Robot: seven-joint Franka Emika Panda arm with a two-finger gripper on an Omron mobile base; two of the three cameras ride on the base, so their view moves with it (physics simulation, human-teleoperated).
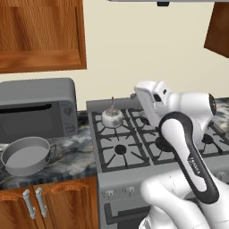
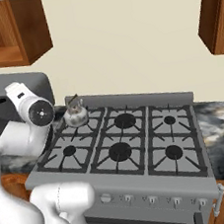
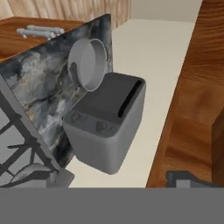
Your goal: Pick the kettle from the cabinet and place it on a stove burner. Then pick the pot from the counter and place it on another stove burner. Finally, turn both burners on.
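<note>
Kettle (image 1: pixel 112 118) sits on the far-left burner (image 1: pixel 112 125), so the open, empty pincer faces the pot (image 3: pixel 88 64) on the tabletop (image 1: pixel 71 154).

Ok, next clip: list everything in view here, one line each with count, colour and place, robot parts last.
kettle: one, silvery-white, on the back-left burner of the stove.
pot: one, grey, on the counter left of the stove, in front of the microwave.
microwave: one, grey, at the back of the counter, left of the stove.
stove: one, grey with black grates, six burners, between the counter stretches.
counter: dark marbled, either side of the stove.
wall cabinets: reddish-brown, above the counter on both sides.
base cabinets: brown, grey handles, under the counter.
robot arm: one, white with dark joints, over the stove.
</note>
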